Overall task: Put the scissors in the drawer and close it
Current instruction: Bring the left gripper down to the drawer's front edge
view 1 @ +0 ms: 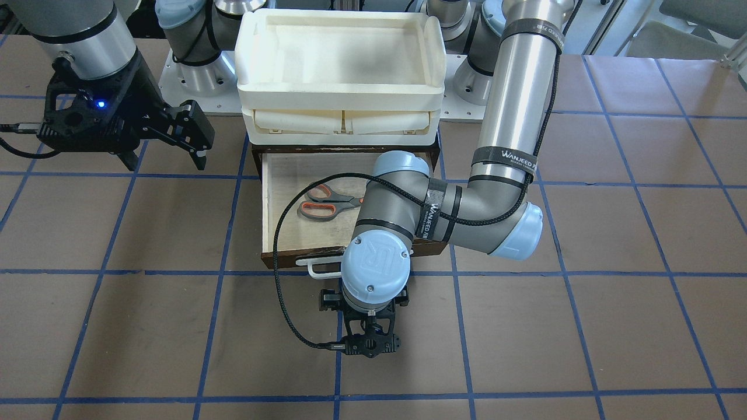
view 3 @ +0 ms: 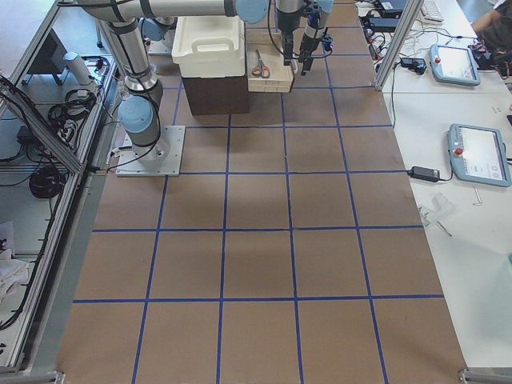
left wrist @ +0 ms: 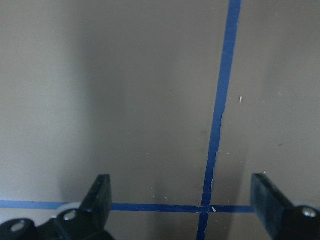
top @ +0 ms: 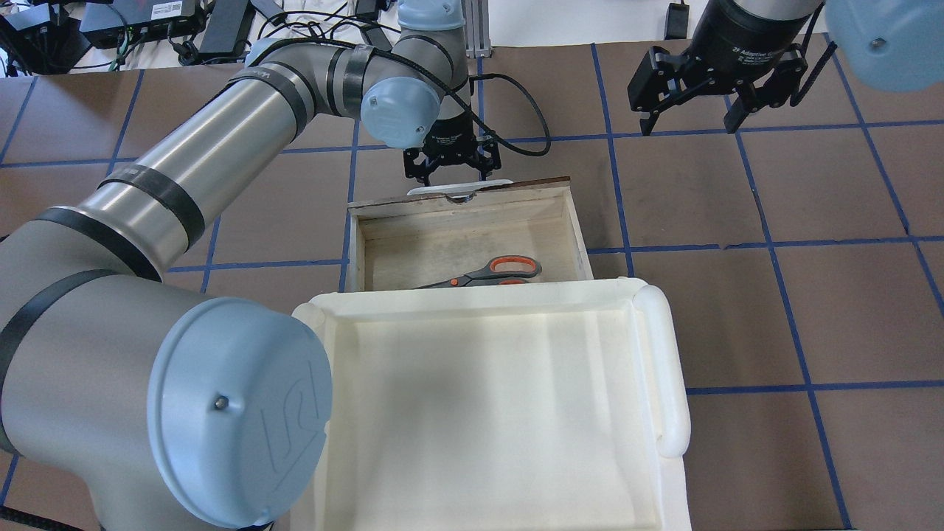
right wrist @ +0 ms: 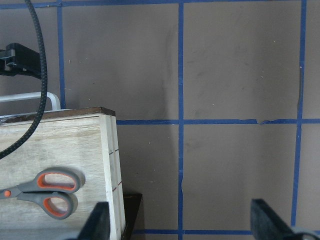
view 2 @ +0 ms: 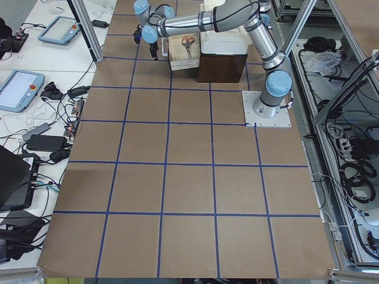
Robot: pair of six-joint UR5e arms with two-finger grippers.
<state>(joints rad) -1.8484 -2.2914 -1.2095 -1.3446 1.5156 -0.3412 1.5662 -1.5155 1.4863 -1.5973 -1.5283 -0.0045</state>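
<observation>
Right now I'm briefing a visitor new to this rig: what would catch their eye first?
The orange-lined scissors lie in the open wooden drawer, which sticks out from beneath a big cream-white tray unit. The left arm bends over the drawer's front, its left gripper open just beyond the white handle.

Scissors (top: 487, 272) lie inside drawer (top: 577, 221). Tray unit (top: 664, 369) sits over the drawer's rear. Left gripper (top: 451, 171) is just outside the drawer's front; right gripper (top: 692, 122) is well to its right.

Bright, even light (soft shadows)
</observation>
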